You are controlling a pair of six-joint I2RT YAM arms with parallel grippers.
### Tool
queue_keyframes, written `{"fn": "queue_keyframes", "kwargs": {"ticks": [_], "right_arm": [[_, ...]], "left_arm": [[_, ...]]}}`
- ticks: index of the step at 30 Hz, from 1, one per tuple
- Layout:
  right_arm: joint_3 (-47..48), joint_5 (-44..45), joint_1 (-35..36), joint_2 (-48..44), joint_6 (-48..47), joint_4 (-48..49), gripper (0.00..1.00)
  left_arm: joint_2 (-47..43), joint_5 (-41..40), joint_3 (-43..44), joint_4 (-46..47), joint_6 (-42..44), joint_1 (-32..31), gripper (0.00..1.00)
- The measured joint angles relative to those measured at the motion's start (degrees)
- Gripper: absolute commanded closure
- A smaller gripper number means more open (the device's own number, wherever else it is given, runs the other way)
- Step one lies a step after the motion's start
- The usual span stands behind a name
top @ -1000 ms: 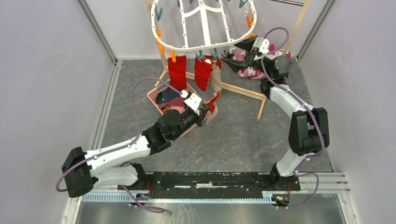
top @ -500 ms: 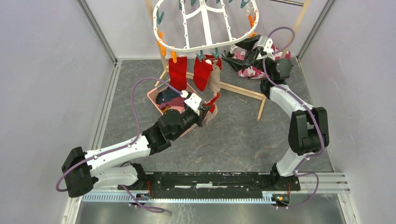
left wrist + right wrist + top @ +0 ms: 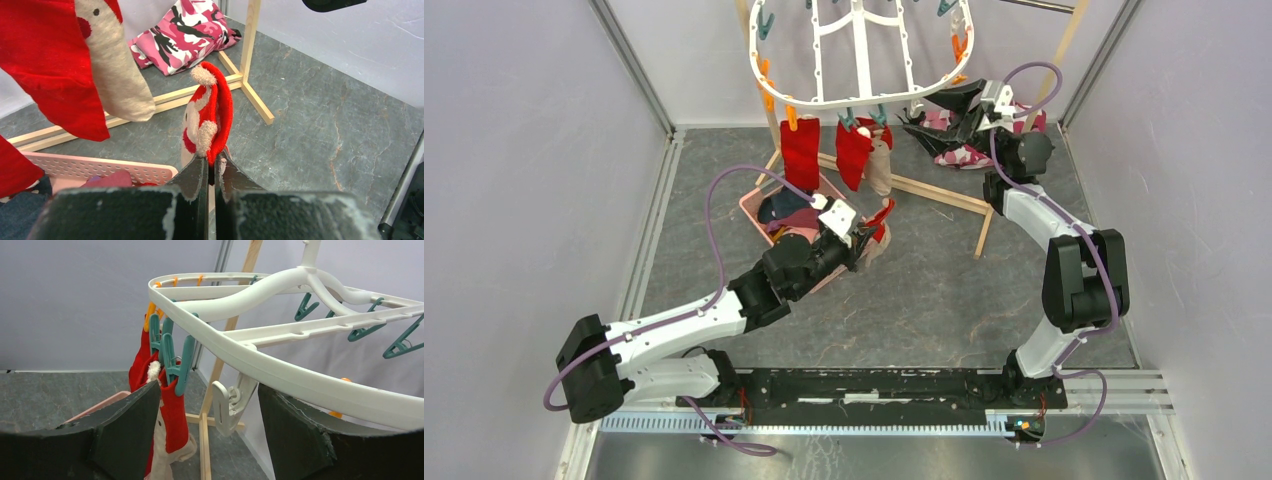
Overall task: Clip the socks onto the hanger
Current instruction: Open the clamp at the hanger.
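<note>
While my left jaws pinch a red, white-trimmed sock beside the pink basket, the right wrist view, like the overhead, makes plain my right jaws spread wide under the white hanger.

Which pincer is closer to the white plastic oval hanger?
Right. The right pincer, open, is at the white plastic hanger's rim; the left pincer is below, gripping a red sock.
</note>
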Motion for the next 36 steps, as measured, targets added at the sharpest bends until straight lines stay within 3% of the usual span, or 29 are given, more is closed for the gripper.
{"fn": "queue_keyframes", "kwargs": {"ticks": [14, 22, 36], "right_arm": [[-0.44, 0.00, -0.26, -0.02, 3.48, 2.34, 0.22], [-0.09, 0.26, -0.02, 0.00, 1.70, -0.96, 0.18], [3.74, 0.44, 0.94, 2.75, 1.38, -2.29, 0.19]], "left_arm": [[0.11, 0.15, 0.31, -0.02, -0.66, -0.22, 0.98], [0.59, 0.15, 1.07, -0.04, -0.66, -0.37, 0.98], [0.98, 0.15, 1.27, -0.42, -0.66, -0.37, 0.98]]}}
